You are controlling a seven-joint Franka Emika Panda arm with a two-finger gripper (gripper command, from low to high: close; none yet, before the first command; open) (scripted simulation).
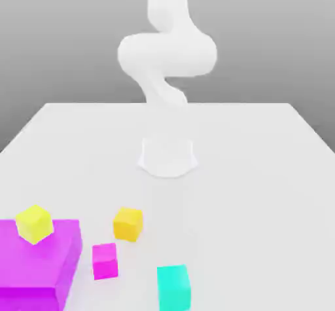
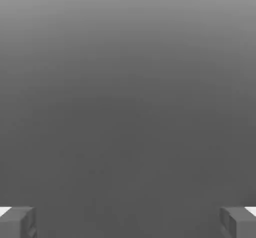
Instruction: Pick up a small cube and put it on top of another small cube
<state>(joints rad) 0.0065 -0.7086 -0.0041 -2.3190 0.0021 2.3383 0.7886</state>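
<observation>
Looking at the exterior view, we find the white arm point(image 1: 167, 57) rising from its round base point(image 1: 168, 157) at the middle of the frame and curling up out of the top edge. The white table point(image 1: 262, 172) spreads across the lower half of the frame.

In the lower left corner sits a large magenta block point(image 1: 39, 264), and a small yellow cube point(image 1: 34, 223) rests on its top face, turned at an angle. Just to the right of the block, a small orange-yellow cube point(image 1: 128, 224) stands on the table, apart from everything else. Below it, near the block's right edge, we see a small magenta cube point(image 1: 105, 261). Farther right and lower, near the bottom edge, stands a teal cube point(image 1: 173, 288), a little larger than the other loose cubes. None of the three loose cubes touch each other.

In the hand view, we see the gripper point(image 2: 128, 222) with its two grey fingertips point(image 2: 17, 222) at the lower left and lower right corners of the frame, spread wide and released, with nothing between them but a plain grey background.
</observation>
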